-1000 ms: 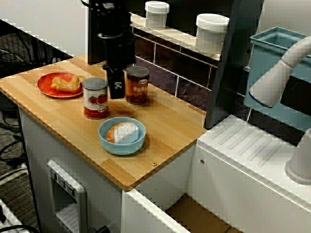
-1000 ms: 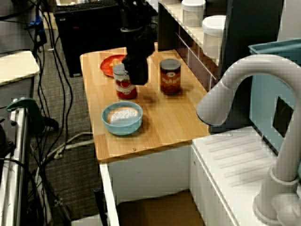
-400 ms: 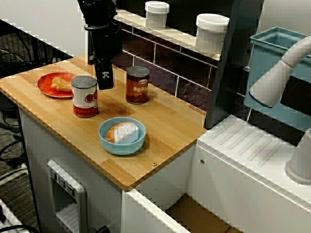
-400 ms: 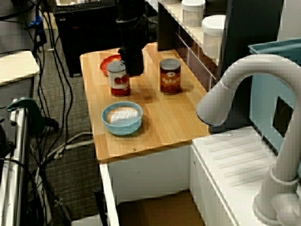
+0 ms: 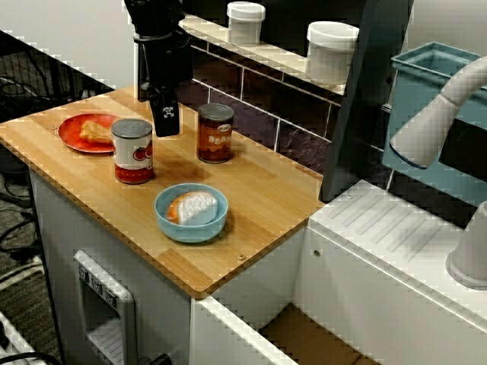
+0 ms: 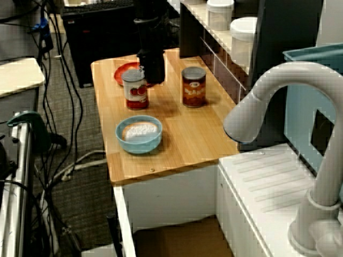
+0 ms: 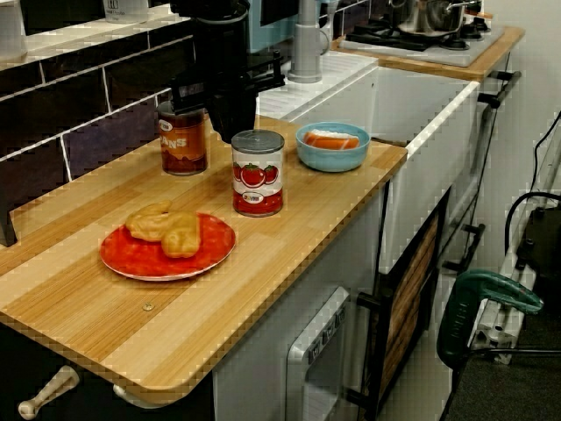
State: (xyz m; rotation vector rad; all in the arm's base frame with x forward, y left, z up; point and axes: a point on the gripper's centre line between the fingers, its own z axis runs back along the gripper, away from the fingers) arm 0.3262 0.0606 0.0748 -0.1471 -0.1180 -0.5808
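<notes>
My black gripper [image 5: 166, 123] hangs just above the wooden counter [image 5: 259, 198], behind and to the right of a tomato can [image 5: 133, 150]. Its fingers look pressed together with nothing between them. It stands apart from the can. In the view from the sink side, the gripper [image 6: 151, 74] is just to the right of the tomato can [image 6: 135, 89]. In the view from the counter's end, the gripper [image 7: 232, 127] sits between the tomato can [image 7: 258, 172] and a bean can [image 7: 183, 136].
A blue bowl [image 5: 163, 220] with food stands near the front edge. The red plate [image 7: 131, 260] carries pastries [image 7: 166, 230]. The bean can [image 5: 215, 133] stands by the tiled wall. White jars [image 5: 331, 49] sit on the shelf. A faucet [image 5: 434, 122] and sink lie to the right.
The tomato can slid left across the counter with the gripper beside it. The gripper has since lifted a little and drawn back from the can, which stays put.
</notes>
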